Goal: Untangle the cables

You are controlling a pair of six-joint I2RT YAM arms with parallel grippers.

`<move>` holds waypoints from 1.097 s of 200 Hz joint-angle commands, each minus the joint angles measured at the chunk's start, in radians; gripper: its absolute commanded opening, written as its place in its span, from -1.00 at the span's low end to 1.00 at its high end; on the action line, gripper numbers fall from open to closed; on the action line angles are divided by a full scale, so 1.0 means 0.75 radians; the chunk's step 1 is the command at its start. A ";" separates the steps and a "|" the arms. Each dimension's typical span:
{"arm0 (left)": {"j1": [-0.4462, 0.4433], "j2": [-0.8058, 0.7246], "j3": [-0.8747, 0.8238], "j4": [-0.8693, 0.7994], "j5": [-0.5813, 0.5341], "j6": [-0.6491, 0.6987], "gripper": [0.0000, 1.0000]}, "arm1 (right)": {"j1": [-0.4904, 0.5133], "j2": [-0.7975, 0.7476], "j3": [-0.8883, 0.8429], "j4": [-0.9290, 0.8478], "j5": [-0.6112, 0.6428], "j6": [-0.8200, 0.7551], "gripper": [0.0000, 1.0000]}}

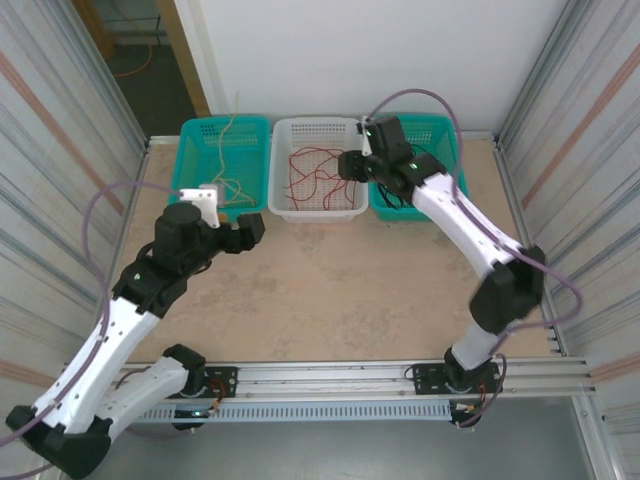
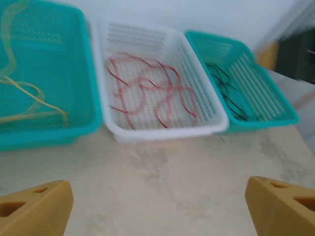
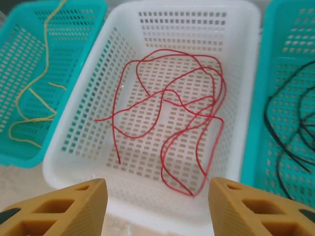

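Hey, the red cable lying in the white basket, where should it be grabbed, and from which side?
Grip the red cable where several strands bunch and cross, in the half of the white basket that is on the right in the right wrist view, coming straight down. It lies flat on the floor, and the walls block any sideways approach. The open right end effector looks best placed.

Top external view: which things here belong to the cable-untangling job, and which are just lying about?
Part of the job:
red cables in the white basket
pale yellow cables in the left teal basket
black cables in the right teal basket
left hand and right hand, both open and empty

Just there:
arm hoses
metal rail at the near edge
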 commanded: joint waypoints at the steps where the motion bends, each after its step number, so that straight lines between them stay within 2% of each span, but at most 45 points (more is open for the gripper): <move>1: 0.013 -0.083 -0.085 0.070 -0.442 0.090 0.89 | 0.008 -0.308 -0.277 0.250 0.193 0.032 0.35; 17: 0.018 -0.092 -0.196 0.125 -0.755 0.074 0.94 | 0.006 -0.509 -0.498 0.330 0.325 0.005 0.70; 26: 0.023 -0.091 -0.300 0.207 -0.827 0.166 0.97 | 0.000 -0.599 -0.607 0.373 0.358 -0.019 1.00; 42: 0.023 -0.086 -0.498 0.441 -0.904 0.403 0.97 | -0.020 -0.737 -0.783 0.418 0.381 -0.069 0.98; 54: 0.036 -0.072 -0.640 0.679 -0.993 0.499 0.97 | -0.042 -0.795 -0.864 0.382 0.430 -0.051 0.98; 62: 0.071 -0.051 -0.705 0.799 -0.999 0.530 0.97 | -0.065 -0.809 -0.932 0.361 0.470 -0.010 0.98; 78: 0.178 0.004 -0.755 0.834 -0.981 0.462 0.98 | -0.090 -0.807 -1.046 0.382 0.523 -0.031 0.98; 92: 0.281 0.076 -0.776 0.840 -0.940 0.388 0.97 | -0.102 -0.767 -1.112 0.398 0.709 -0.054 0.98; 103: 0.359 0.147 -0.803 0.911 -0.873 0.385 0.97 | -0.145 -0.722 -1.153 0.401 0.879 0.024 0.98; 115: 0.423 0.229 -0.813 0.984 -0.840 0.382 0.97 | -0.226 -0.722 -1.227 0.438 0.953 0.111 0.98; 137: 0.509 0.355 -0.874 1.214 -0.712 0.391 0.98 | -0.358 -0.783 -1.452 0.742 0.958 0.069 0.98; 143: 0.530 0.378 -0.874 1.261 -0.666 0.395 0.97 | -0.401 -0.801 -1.448 0.701 0.915 0.073 0.98; 151: 0.543 0.403 -0.876 1.306 -0.612 0.413 0.97 | -0.432 -0.791 -1.481 0.778 0.908 0.026 0.98; 162: 0.552 0.454 -0.898 1.444 -0.580 0.460 0.97 | -0.453 -0.724 -1.547 0.974 0.956 -0.071 0.98; 178: 0.561 0.549 -0.899 1.608 -0.548 0.485 0.97 | -0.511 -0.572 -1.596 1.186 0.878 -0.139 0.98; 185: 0.561 0.581 -0.863 1.582 -0.519 0.508 0.97 | -0.534 -0.488 -1.621 1.367 0.833 -0.198 0.98; 189: 0.561 0.588 -0.833 1.530 -0.493 0.512 0.97 | -0.527 -0.473 -1.606 1.368 0.827 -0.205 0.98; 193: 0.561 0.596 -0.813 1.492 -0.466 0.514 0.97 | -0.526 -0.458 -1.608 1.385 0.774 -0.235 0.98; 209: 0.565 0.643 -0.756 1.435 -0.385 0.551 0.97 | -0.568 -0.381 -1.690 1.730 0.476 -0.308 0.98; 219: 0.572 0.664 -0.737 1.423 -0.321 0.575 0.97 | -0.595 -0.292 -1.684 1.818 0.339 -0.343 0.98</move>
